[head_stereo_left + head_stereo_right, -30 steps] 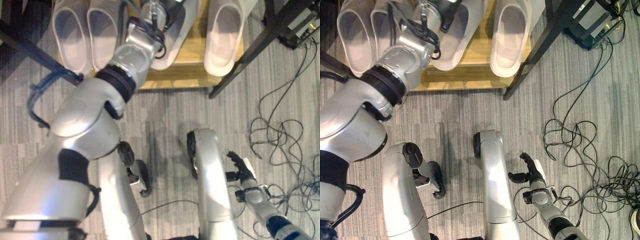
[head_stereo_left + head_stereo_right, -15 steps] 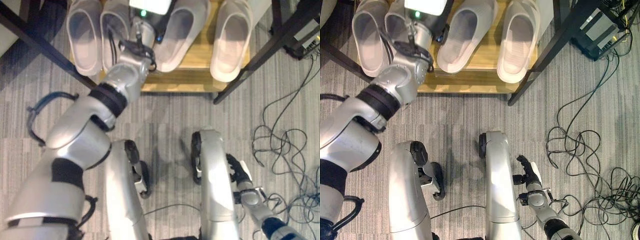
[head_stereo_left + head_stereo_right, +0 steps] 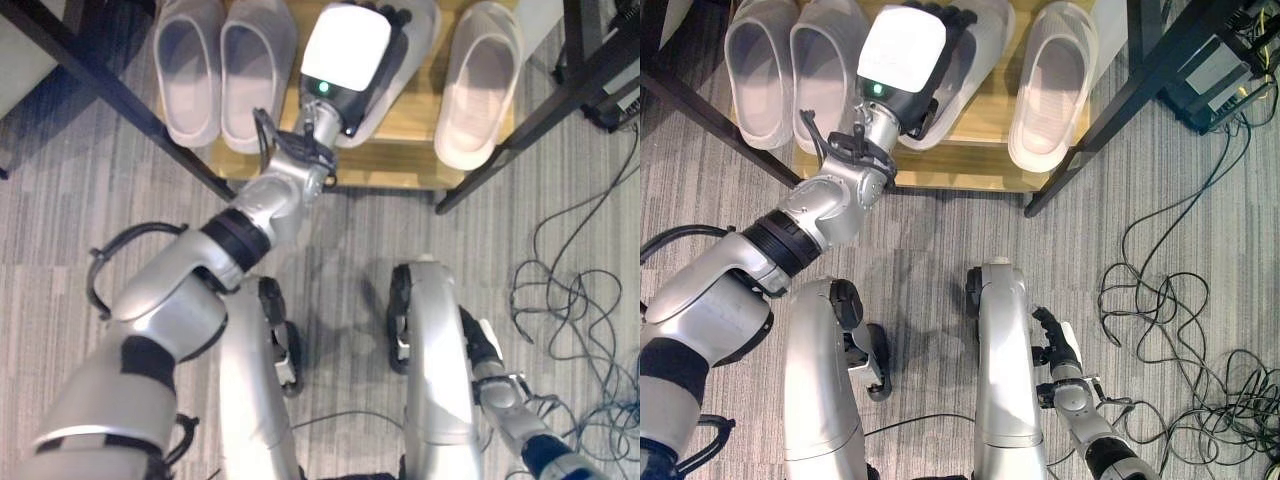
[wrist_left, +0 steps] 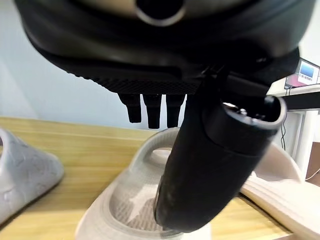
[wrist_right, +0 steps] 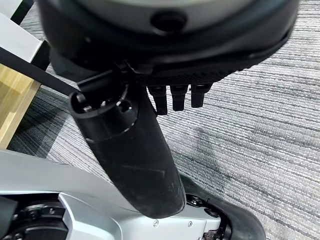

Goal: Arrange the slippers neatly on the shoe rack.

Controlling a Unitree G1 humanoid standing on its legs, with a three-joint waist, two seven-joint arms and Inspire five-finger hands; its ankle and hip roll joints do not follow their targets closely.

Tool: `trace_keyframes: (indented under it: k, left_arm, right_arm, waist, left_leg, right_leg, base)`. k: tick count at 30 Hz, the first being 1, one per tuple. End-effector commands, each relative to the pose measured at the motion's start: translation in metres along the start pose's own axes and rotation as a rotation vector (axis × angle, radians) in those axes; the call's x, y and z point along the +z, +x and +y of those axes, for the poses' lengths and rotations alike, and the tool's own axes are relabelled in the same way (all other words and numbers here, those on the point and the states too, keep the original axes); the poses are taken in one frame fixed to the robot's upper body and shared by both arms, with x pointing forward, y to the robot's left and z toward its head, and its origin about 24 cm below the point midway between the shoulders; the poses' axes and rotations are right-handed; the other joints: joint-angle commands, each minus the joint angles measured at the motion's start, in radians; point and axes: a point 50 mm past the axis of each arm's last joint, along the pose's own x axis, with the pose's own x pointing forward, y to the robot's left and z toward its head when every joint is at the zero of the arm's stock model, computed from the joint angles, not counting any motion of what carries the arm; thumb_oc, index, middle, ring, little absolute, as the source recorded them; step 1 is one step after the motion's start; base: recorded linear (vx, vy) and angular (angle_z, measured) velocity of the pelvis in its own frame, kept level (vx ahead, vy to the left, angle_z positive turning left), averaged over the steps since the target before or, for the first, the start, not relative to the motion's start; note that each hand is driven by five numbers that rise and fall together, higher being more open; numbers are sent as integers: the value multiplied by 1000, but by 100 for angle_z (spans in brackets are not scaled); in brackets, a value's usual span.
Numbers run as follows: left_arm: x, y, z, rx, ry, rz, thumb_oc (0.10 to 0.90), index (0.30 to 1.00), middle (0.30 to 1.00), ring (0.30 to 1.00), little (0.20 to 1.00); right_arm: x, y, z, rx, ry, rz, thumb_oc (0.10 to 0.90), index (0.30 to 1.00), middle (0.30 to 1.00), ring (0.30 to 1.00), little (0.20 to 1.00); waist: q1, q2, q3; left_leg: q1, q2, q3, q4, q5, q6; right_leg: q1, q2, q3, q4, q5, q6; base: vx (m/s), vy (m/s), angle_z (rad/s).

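Holding four slippers [image 3: 1055, 85], shoe rack [image 3: 985, 130]; left hand [image 3: 925, 50] open over third; right hand [image 3: 1060, 345] open.

Grey striped carpet [image 3: 120, 250], perhaps woven

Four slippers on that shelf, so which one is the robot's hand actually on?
The third slipper from the robot's left. It lies slanted under the left hand, while the pair to its left and the far-right slipper sit straight and untouched.
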Motion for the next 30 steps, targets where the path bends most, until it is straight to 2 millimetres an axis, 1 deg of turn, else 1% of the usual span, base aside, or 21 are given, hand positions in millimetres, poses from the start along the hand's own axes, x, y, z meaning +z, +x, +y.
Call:
trace_keyframes:
  k: [1, 3, 4, 6, 7, 11, 17, 19, 21, 22, 23, 26, 27, 28, 30]
  left_arm:
    - [17, 27, 55, 206, -75, -62, 800, 900, 900, 900, 900]
    - [24, 27, 53, 207, -89, -78, 800, 900, 900, 900, 900]
    - [24, 27, 53, 207, -89, -78, 800, 900, 900, 900, 900]
    - [33, 28, 52, 213, -91, -95, 800, 900, 900, 900, 900]
    - [33, 28, 52, 213, -92, -95, 800, 900, 900, 900, 900]
    - [48, 32, 51, 213, -182, -93, 800, 900, 900, 900, 900]
    - [55, 39, 54, 205, -264, -79, 800, 900, 900, 900, 900]
    - [53, 42, 52, 196, -339, -43, 800, 900, 900, 900, 900]
    - [54, 45, 55, 208, -346, -39, 800, 900, 900, 900, 900]
    - [50, 49, 62, 229, -317, -33, 800, 900, 900, 900, 900]
    - [49, 49, 62, 230, -317, -34, 800, 900, 900, 900, 900]
    - [39, 60, 84, 283, -240, -27, 800, 900, 900, 900, 900]
    - [39, 60, 84, 283, -240, -27, 800, 900, 900, 900, 900]
    - [36, 62, 89, 293, -212, -25, 800, 900, 900, 900, 900]
    - [18, 67, 99, 298, -126, 5, 800, 900, 900, 900, 900]
  right_arm:
    - [10, -2, -2, -45, 73, -57, 800, 900, 900, 900, 900]
    - [9, -2, -1, -40, 64, -51, 800, 900, 900, 900, 900]
    - [9, -2, -1, -40, 64, -51, 800, 900, 900, 900, 900]
    - [8, -2, 0, -33, 56, -48, 800, 900, 900, 900, 900]
    - [8, -3, 0, -33, 57, -48, 800, 900, 900, 900, 900]
    - [6, -3, 0, -26, 53, -41, 800, 900, 900, 900, 900]
    - [5, -3, 3, -3, 48, -35, 800, 900, 900, 900, 900]
    - [2, -4, 7, 14, 49, -17, 800, 900, 900, 900, 900]
    - [2, -3, 9, 20, 47, -14, 800, 900, 900, 900, 900]
    - [1, -3, 9, 25, 38, -11, 800, 900, 900, 900, 900]
    - [1, -3, 9, 26, 38, -12, 800, 900, 900, 900, 900]
    - [1, -2, 11, 35, 19, -14, 800, 900, 900, 900, 900]
    - [1, -2, 11, 36, 19, -14, 800, 900, 900, 900, 900]
    - [0, -2, 10, 36, 14, -14, 800, 900, 900, 900, 900]
    - [2, -1, 9, 37, 1, -22, 800, 900, 900, 900, 900]
  waist:
    - [14, -29, -31]
    - [13, -28, -31]
    - [13, -28, -31]
    - [9, -29, -31]
    - [9, -28, -31]
    - [-4, -33, -31]
    - [-14, -37, -31]
    - [-21, -39, -31]
    - [-25, -41, -31]
    - [-29, -43, -31]
    - [-29, -44, -31]
    - [-38, -49, -31]
    - [-38, -49, -31]
    - [-40, -52, -31]
    - [-46, -58, -31]
  left_leg:
    - [14, -81, -100, -38, -34, 38]
    - [14, -81, -102, -38, -33, 38]
    - [14, -81, -102, -38, -33, 38]
    - [14, -82, -104, -37, -32, 38]
    - [14, -82, -104, -37, -32, 38]
    - [14, -86, -105, -33, -30, 39]
    - [14, -85, -104, -32, -28, 38]
    - [14, -85, -105, -32, -28, 38]
    - [14, -83, -105, -32, -27, 37]
    - [14, -82, -107, -31, -28, 37]
    - [14, -82, -107, -31, -28, 37]
    - [14, -75, -110, -27, -28, 35]
    - [14, -75, -110, -28, -27, 35]
    - [14, -73, -111, -27, -28, 34]
    - [14, -66, -114, -32, -24, 29]
  right_leg:
    - [91, -68, 16, 57, -128, -97]
    - [91, -67, 19, 57, -127, -98]
    - [91, -67, 19, 57, -127, -98]
    - [91, -67, 20, 58, -127, -98]
    - [91, -67, 20, 58, -127, -98]
    - [91, -69, 21, 59, -125, -98]
    - [91, -66, 26, 60, -126, -100]
    - [91, -66, 29, 57, -127, -100]
    - [91, -66, 30, 55, -126, -100]
    - [91, -65, 31, 55, -124, -99]
    - [91, -65, 31, 55, -124, -99]
    - [91, -62, 32, 54, -119, -97]
    - [91, -62, 32, 53, -119, -97]
    - [91, -60, 35, 53, -117, -97]
    - [91, -59, 36, 45, -109, -95]
  base:
    - [0, 0, 0]
    - [0, 0, 0]
    - [0, 0, 0]
    - [0, 0, 0]
    - [0, 0, 0]
    - [0, 0, 0]
    - [0, 0, 0]
    - [6, 6, -2]
    - [0, 0, 0]
    - [0, 0, 0]
    - [0, 0, 0]
    - [7, 5, -1]
    - [14, 3, -4]
    - [20, 11, -5]
    - [29, 24, -6]
